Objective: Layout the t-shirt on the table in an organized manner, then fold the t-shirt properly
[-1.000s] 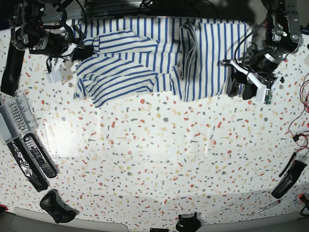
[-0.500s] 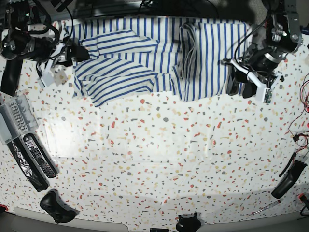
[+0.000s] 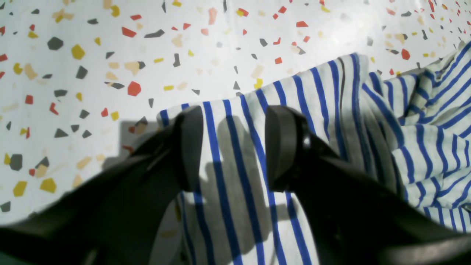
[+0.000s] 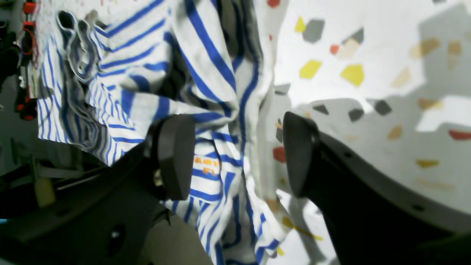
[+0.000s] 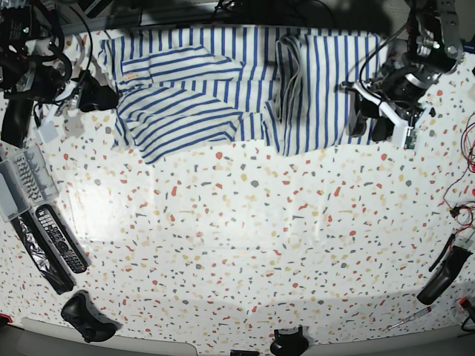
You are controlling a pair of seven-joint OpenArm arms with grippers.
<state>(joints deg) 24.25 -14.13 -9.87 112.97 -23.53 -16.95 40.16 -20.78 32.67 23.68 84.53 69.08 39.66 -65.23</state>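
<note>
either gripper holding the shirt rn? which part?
Nothing held. Left gripper stands open over the t-shirt edge; right gripper open beside its other end.

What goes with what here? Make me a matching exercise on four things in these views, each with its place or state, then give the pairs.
1. left gripper
2. right gripper
3. t-shirt
4. remote control

a. lies near the base view's left edge of the table
b. open over flat striped cloth
c. open over bunched folds with an orange print
d. blue-striped, along the far side

Pairs: 1-b, 2-c, 3-d, 4-a
</note>
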